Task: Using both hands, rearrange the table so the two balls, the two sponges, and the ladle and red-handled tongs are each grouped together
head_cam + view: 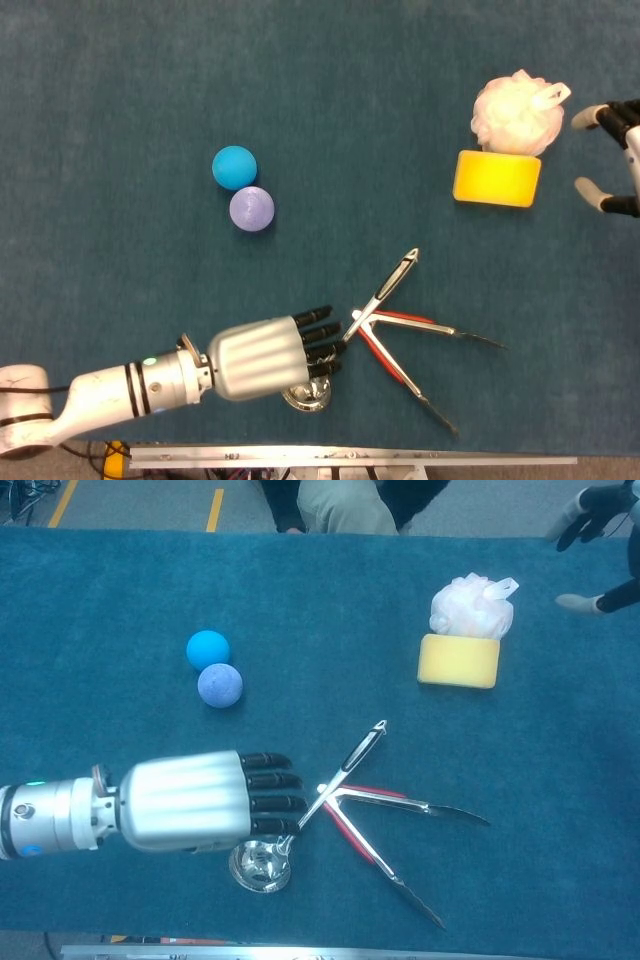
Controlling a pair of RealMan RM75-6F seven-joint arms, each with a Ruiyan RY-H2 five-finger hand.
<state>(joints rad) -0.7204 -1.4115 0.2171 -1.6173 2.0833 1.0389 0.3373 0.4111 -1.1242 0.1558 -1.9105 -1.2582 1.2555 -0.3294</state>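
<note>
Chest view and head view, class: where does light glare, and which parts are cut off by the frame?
Chest view: the ladle bowl glints brightly; the right hand is clipped at the top-right corner. Head view: the ladle bowl shines less, and the right hand is cropped at the right edge.

no readable text, labels, brands, numbers or signs in either view; nothing legible on the objects, the hands or the surface
</note>
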